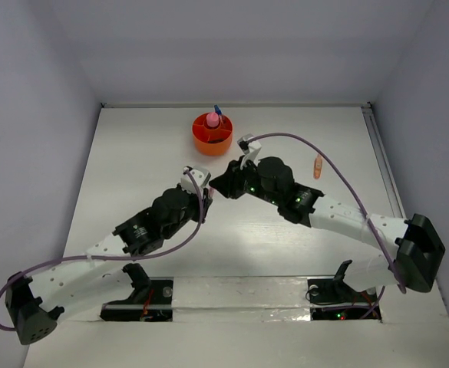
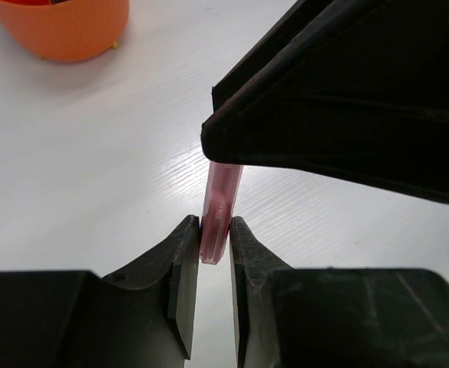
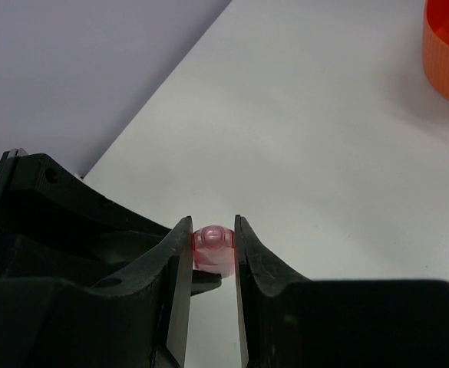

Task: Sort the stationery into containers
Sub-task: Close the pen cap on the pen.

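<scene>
Both grippers meet at the table's middle. A translucent pink capsule-like piece (image 2: 218, 215) is clamped at its near end between my left gripper's (image 2: 214, 239) jaws. Its far end goes under the right gripper's black finger (image 2: 339, 100). In the right wrist view the same pink piece (image 3: 212, 247) sits pinched between my right gripper's (image 3: 212, 239) jaws, with the left gripper's fingers (image 3: 78, 230) beside it. From above, the left gripper (image 1: 203, 182) and the right gripper (image 1: 221, 184) touch tips and the piece shows between them. The orange tub (image 1: 222, 142) stands just beyond them.
The tub holds a pink piece (image 1: 211, 119) and a blue-and-white pen-like tube (image 1: 218, 110). An orange-pink capsule (image 1: 317, 166) lies on the table beyond the right arm. The tub's wall also shows in the left wrist view (image 2: 63, 31) and the right wrist view (image 3: 448, 57).
</scene>
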Controlling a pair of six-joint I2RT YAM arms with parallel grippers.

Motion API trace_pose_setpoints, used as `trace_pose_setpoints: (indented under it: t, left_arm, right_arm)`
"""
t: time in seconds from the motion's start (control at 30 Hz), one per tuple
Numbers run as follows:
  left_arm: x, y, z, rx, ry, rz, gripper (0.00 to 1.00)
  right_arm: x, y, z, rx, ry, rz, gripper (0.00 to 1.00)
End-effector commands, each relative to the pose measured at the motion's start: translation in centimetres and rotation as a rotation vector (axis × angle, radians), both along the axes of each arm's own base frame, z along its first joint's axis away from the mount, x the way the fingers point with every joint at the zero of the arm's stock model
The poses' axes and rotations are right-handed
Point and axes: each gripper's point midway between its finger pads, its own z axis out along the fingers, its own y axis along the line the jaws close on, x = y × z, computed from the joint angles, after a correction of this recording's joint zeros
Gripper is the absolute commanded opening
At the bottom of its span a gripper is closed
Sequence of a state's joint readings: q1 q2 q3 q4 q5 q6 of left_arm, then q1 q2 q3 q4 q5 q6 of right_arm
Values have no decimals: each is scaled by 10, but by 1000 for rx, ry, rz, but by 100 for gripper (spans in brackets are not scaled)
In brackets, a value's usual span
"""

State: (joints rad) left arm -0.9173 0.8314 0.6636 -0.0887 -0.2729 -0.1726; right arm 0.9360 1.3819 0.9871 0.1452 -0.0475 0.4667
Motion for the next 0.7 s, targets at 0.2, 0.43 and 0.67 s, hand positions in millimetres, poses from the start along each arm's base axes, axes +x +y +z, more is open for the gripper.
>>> trace_pose_setpoints:
  t: [0.2,0.43,0.67]
  left_arm:
    - [-3,6,218,-650,-449,8,5]
    - [-2,19,185,-565,-363,65,33]
    - [-9,50,180,-567,-292,174,59]
  right_arm:
    - [-67,-7,-98,-264,337,193,0]
    - [20,15,5,-19,169,47,0]
    - [78,14,60,117,78,4,0]
